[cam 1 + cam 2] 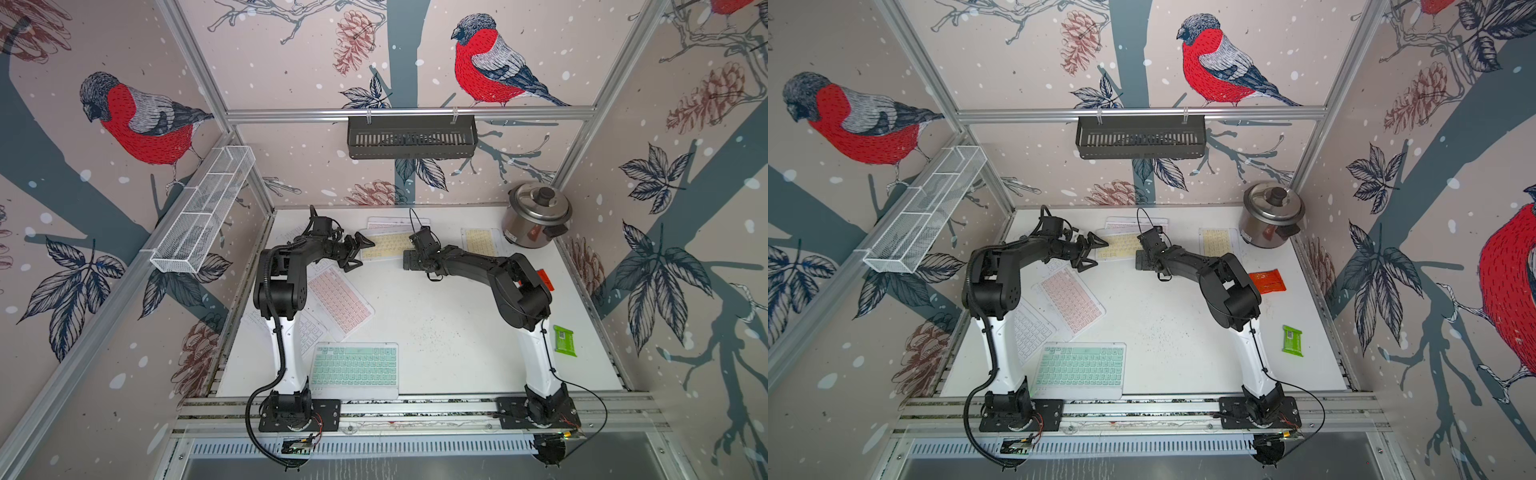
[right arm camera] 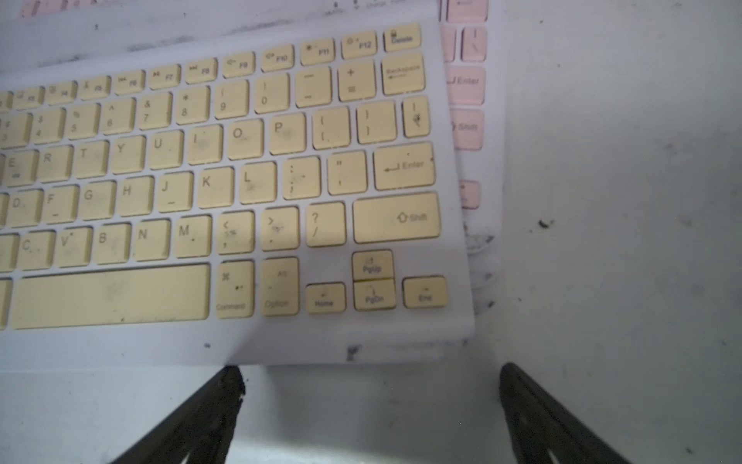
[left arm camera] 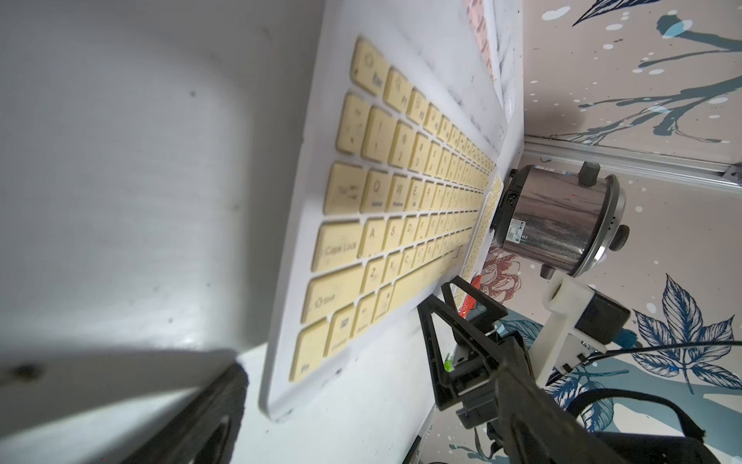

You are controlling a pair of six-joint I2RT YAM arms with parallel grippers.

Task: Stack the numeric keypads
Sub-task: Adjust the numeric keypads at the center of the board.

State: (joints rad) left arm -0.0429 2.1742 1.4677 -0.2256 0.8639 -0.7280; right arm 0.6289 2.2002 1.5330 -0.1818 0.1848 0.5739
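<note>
A yellow-keyed keypad point(image 1: 384, 245) point(image 2: 241, 180) lies at the back centre, overlapping a pink one point(image 1: 395, 223) point(image 2: 465, 88). Another yellow keypad point(image 1: 480, 241) lies back right. A pink keypad point(image 1: 338, 301) and a white one point(image 1: 309, 330) lie by the left arm, and a mint green one point(image 1: 355, 368) lies at the front. My left gripper point(image 1: 360, 251) point(image 1: 1092, 252) stands open at the centre yellow keypad's left end, holding nothing. My right gripper point(image 2: 371, 371) point(image 1: 409, 257) is open just short of that keypad's near edge, towards its right end, and is empty.
A steel rice cooker point(image 1: 536, 216) stands in the back right corner. A green packet point(image 1: 564, 340) and an orange packet point(image 1: 1266, 281) lie along the right side. A black basket point(image 1: 411, 137) hangs on the back wall, a white mesh basket point(image 1: 203, 210) on the left rail.
</note>
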